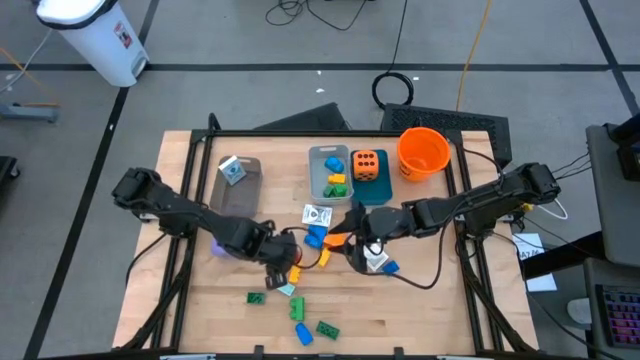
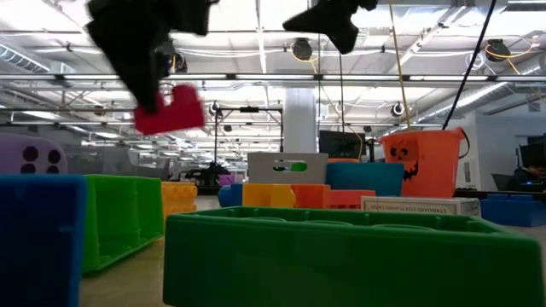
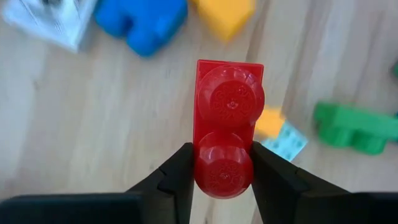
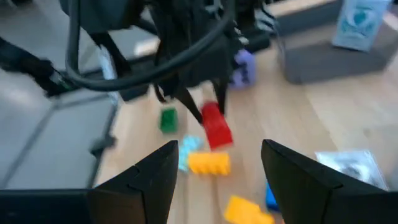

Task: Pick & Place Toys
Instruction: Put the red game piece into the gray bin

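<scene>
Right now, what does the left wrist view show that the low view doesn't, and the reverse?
Left wrist only: two dark fingers clamping the red brick's lower stud, with table wood, a blue brick and a green brick below. Low only: the orange bucket and big green bricks up close. Both: the red brick in the left pincer.

Glossy red plastic brick (image 3: 227,127), matt black hand (image 3: 222,180), pale wooden table (image 3: 93,124).

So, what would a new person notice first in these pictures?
Probably the red brick, pinched between the left gripper's fingers and lifted clear of the wooden table. Next, the orange bucket at the table's far right corner, and the orange dotted die in the teal bin.
</scene>
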`<state>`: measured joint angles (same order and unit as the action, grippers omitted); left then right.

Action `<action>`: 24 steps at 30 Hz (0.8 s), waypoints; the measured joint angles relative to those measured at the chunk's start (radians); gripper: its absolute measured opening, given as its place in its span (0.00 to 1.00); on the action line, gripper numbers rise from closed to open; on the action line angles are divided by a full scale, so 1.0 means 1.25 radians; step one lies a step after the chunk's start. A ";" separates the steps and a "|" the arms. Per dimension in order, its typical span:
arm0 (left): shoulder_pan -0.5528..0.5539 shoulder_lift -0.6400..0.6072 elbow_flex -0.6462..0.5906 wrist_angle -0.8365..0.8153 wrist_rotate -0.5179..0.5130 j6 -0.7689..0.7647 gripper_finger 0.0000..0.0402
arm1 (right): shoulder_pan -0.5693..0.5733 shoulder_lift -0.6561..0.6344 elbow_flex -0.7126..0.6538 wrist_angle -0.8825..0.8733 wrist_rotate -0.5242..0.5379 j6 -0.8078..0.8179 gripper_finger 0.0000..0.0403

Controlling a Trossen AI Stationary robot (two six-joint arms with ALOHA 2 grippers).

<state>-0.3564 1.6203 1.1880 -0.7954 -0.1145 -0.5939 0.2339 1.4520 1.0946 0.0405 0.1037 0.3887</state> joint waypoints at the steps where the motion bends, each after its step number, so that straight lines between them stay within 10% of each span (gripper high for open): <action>1: 0.008 0.000 0.015 -0.001 -0.002 0.013 0.33 | -0.003 0.000 0.000 0.013 -0.001 -0.001 0.55; 24: 0.075 -0.001 0.220 -0.006 -0.018 0.208 0.33 | -0.026 0.031 0.000 0.082 -0.022 -0.015 0.77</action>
<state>-0.2628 1.6188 1.4626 -0.8025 -0.1369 -0.3334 0.2020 1.4913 1.0945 0.1432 0.0762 0.3697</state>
